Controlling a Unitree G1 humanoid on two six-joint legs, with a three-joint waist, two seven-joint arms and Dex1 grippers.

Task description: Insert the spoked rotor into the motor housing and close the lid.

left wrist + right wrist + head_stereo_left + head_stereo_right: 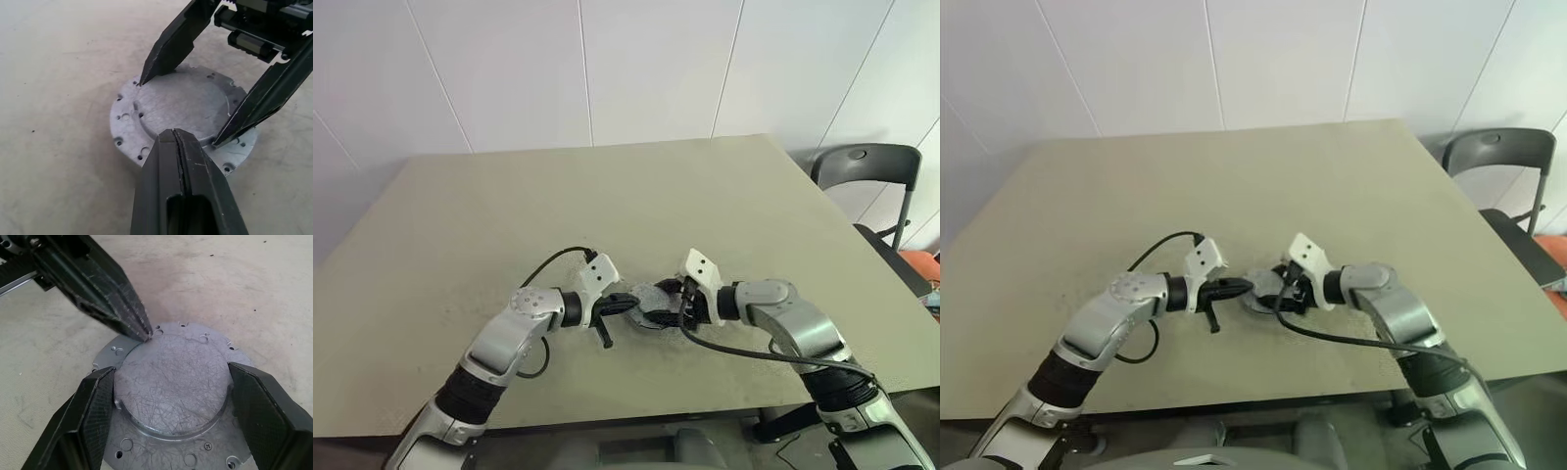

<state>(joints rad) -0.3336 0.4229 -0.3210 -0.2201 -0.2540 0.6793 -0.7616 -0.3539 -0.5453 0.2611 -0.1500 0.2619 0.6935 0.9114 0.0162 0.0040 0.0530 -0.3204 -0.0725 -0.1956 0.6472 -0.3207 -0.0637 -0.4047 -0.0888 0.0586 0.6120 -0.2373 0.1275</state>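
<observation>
Right wrist view showed one grey metal disc, the lid [173,391], lying flat on the motor housing on the beige worktop [234,289], w/ a raised round centre and small holes around its flange. The right pincer [171,401] stood wide open, its 2 black fingers [95,421] set on opposite sides of the raised centre, just beside or touching its edge; can't tell if they actually pressed on it, and the lid was not lifted. The left pincer [144,335] was fully closed, its 2 fingers pressed together into one point, tip resting on the lid's flange near the rim, holding nothing. Left wrist view gave the same from the other side: closed left fingers [183,166] over the near edge of the lid [176,105], 2 spread fingers of the right pincer [178,110] coming down onto it. In the left eye view both arms met near the front middle of the worktop [509,206], the lid [651,294] between the two pincers. One dark chair [867,166] stood off the far right corner.
</observation>
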